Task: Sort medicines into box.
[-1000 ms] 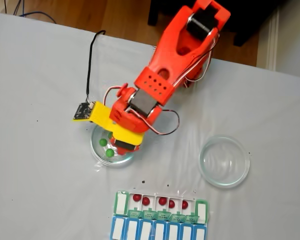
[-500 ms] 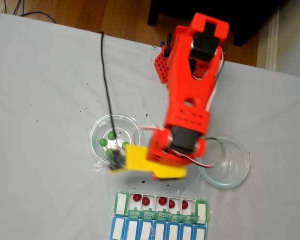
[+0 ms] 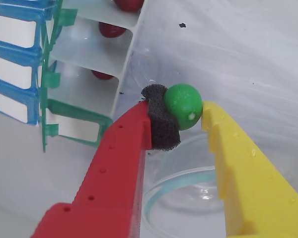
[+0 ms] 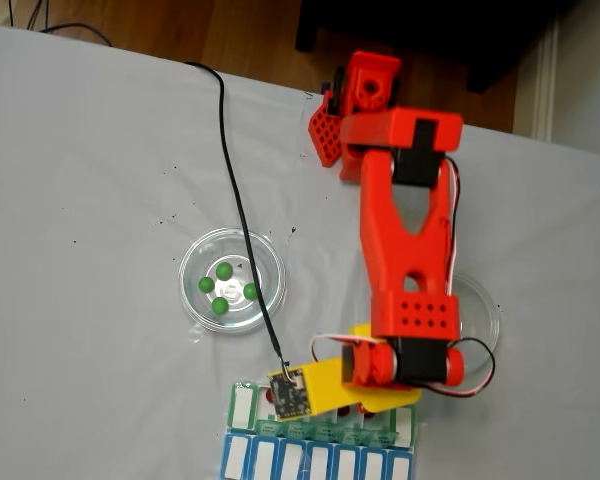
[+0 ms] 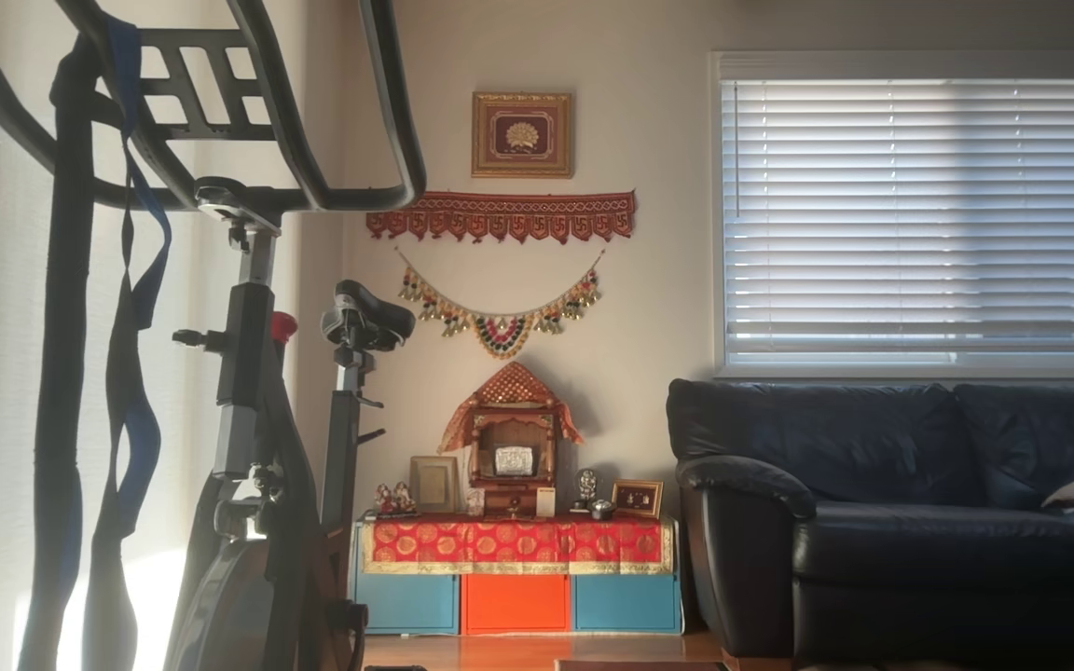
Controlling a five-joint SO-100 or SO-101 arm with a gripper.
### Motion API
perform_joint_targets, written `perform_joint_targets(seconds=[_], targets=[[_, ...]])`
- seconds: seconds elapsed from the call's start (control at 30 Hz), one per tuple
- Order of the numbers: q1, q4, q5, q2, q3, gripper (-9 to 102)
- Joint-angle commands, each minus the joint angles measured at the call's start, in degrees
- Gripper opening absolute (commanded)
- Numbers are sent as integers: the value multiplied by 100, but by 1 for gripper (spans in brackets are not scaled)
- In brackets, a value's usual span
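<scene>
White table point(image 4: 80, 200): two glass dishes point(image 4: 265, 255), pill box point(image 4: 242, 405).

Daylight is coming through the closed white blinds point(image 5: 924, 219) above a black leather sofa point(image 5: 901, 513). An exercise bike point(image 5: 248, 391) is standing at the left of the other view. A small wooden shrine point(image 5: 511, 457) is sitting on a red cloth over blue and orange cabinets point(image 5: 514, 601), under a garland point(image 5: 500, 312) and a framed picture point(image 5: 521, 134) hanging on the cream wall point(image 5: 649, 280). Wooden floor point(image 4: 210, 35) is showing beyond the table's white cover point(image 4: 80, 200).

No lettering on the box point(image 3: 84, 54) lids can be read.
</scene>
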Motion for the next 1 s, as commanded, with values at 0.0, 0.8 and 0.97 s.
perform_joint_targets(seconds=[0.0, 0.8, 0.97], targets=[[-193, -149, 220, 132, -721, 2], [-281, -712, 1406, -747, -1670, 1], [-404, -729, 1503, -729, -1512, 1]])
